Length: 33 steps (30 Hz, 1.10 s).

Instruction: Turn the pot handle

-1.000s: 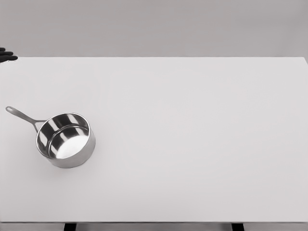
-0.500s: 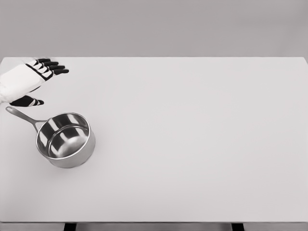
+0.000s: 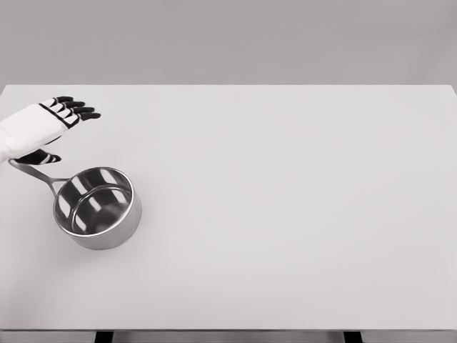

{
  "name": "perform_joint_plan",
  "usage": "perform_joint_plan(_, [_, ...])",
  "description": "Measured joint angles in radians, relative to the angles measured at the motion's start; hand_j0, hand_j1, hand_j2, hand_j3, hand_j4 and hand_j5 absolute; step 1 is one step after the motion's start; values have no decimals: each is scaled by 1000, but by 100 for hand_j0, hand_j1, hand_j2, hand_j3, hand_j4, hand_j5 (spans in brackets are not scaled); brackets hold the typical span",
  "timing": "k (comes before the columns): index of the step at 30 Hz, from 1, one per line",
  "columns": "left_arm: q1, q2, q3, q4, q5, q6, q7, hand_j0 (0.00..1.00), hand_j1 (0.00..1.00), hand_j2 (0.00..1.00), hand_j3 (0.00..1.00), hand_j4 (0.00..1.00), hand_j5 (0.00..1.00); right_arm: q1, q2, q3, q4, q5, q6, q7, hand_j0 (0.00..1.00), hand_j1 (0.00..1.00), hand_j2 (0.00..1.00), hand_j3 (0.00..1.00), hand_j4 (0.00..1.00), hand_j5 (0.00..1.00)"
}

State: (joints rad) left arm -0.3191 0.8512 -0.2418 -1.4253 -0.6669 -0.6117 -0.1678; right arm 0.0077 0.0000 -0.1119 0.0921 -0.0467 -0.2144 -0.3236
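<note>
A white table [image 3: 285,214] fills the head view, and near its left edge sits a shiny steel pot [image 3: 98,208], upright and open-topped, with its thin handle [image 3: 34,171] running up and to the left toward the table's left edge. The robot's left hand [image 3: 43,127] enters from the left edge just above the handle's far end, its white palm stretched out roughly flat. Its black fingers [image 3: 78,109] extend to the right, spread and holding nothing, while the dark thumb [image 3: 39,156] sits right by the handle tip, contact unclear.
</note>
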Motion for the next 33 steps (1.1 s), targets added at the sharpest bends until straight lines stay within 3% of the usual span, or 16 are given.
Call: perform_joint_plan(33, [63, 68, 6, -1, 9, 0, 0, 100, 100, 100, 100, 100, 100, 0, 0, 0, 0, 0, 0, 0, 100, 100, 100, 100, 100, 100])
